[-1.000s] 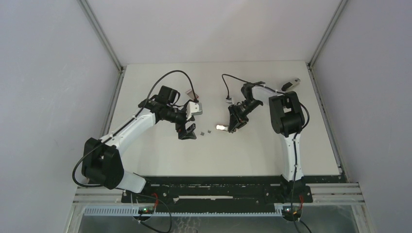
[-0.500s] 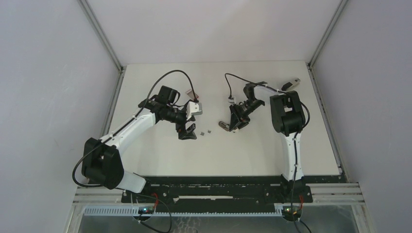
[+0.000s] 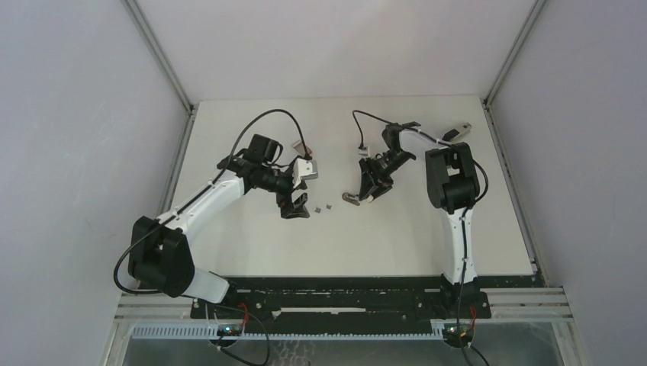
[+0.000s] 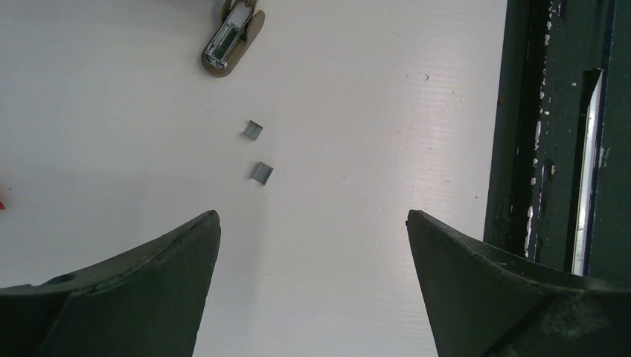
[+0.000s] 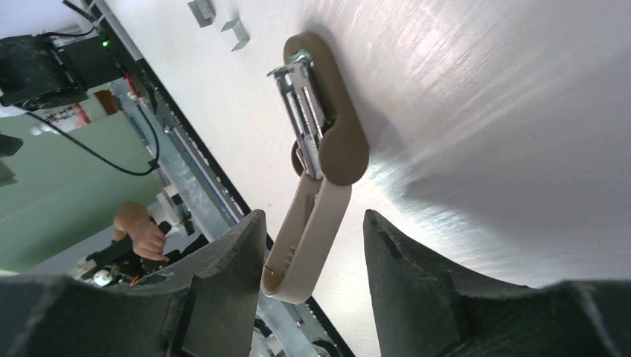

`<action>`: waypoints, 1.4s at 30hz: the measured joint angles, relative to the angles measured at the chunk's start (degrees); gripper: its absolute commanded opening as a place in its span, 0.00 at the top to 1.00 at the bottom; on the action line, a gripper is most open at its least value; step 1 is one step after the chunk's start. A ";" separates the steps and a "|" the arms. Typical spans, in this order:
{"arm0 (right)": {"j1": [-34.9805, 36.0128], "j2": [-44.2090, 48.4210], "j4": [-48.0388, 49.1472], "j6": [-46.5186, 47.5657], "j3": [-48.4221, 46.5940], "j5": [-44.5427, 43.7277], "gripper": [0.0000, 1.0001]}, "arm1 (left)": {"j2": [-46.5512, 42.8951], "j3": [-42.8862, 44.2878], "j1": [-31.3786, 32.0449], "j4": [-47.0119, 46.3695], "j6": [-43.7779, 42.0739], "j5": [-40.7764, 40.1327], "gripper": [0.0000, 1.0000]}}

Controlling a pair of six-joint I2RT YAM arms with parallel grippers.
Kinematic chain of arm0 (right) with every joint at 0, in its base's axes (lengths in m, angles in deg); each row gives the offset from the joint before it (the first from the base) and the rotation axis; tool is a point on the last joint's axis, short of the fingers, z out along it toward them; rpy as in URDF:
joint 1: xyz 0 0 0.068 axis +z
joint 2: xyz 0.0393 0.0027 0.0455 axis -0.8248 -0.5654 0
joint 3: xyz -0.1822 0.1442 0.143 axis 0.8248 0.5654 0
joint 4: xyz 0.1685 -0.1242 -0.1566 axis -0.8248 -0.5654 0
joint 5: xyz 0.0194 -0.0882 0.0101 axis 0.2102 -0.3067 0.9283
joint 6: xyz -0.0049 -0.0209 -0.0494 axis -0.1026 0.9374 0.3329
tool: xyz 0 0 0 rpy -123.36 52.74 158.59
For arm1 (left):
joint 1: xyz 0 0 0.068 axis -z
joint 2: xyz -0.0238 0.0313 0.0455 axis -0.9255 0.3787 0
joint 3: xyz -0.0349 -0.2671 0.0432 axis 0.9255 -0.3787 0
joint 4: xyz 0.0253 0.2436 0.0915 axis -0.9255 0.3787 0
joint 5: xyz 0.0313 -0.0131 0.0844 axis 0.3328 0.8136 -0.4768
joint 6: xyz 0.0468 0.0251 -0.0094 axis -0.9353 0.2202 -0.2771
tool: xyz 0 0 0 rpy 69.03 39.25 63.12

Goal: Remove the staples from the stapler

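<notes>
A tan stapler (image 5: 332, 141) lies swung open on the white table, its metal staple channel (image 5: 301, 104) facing up. Its lid (image 5: 305, 249) reaches back between the fingers of my right gripper (image 5: 312, 217). The jaws are open, with a clear gap on the lid's right side. Two short grey staples (image 5: 236, 31) lie just past the stapler's nose. In the left wrist view these staples (image 4: 262, 172) sit ahead of my left gripper (image 4: 312, 223), which hovers wide open and empty, with the stapler (image 4: 232, 37) farther off. From above, the stapler (image 3: 351, 198) lies at my right gripper's fingers.
The table's near edge and the dark base rail (image 4: 551, 134) run along the right of the left wrist view. A small black-and-white object (image 3: 458, 131) lies at the far right corner of the table. Cables loop above both arms.
My right gripper has opened wider around the stapler's lid and shifted slightly back. The stapler has tilted a little. The left arm has not moved.
</notes>
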 measured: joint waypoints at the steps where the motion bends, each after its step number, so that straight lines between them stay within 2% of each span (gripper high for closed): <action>1: 0.00 0.00 -0.13 0.02 -0.68 -0.94 0.48 | 0.00 0.00 0.00 -0.24 0.15 -0.02 0.00; 10: 0.70 2.16 0.52 0.74 -3.15 -11.45 0.40 | -1.20 0.00 -0.68 -2.21 1.84 -1.68 0.00; 15: 2.36 5.77 0.98 3.30 -4.63 -17.44 0.39 | -3.61 0.00 -3.74 -2.99 2.93 -1.75 0.00; 26: 12.83 9.35 1.64 12.68 -8.26 -29.97 0.38 | -8.13 -0.44 -10.43 -3.89 3.26 -1.57 0.00; 33: 19.98 10.84 3.85 19.61 -4.50 -39.21 0.38 | -14.97 -4.72 -19.34 -3.69 3.21 -0.70 0.00; 39: 21.49 10.82 5.27 20.94 -3.67 -43.10 0.39 | -23.26 -9.07 -29.20 -3.32 3.26 0.28 0.00; 42: 21.77 10.80 6.51 21.11 -2.97 -44.41 0.39 | -26.99 -11.17 -32.13 -3.67 3.78 0.31 0.00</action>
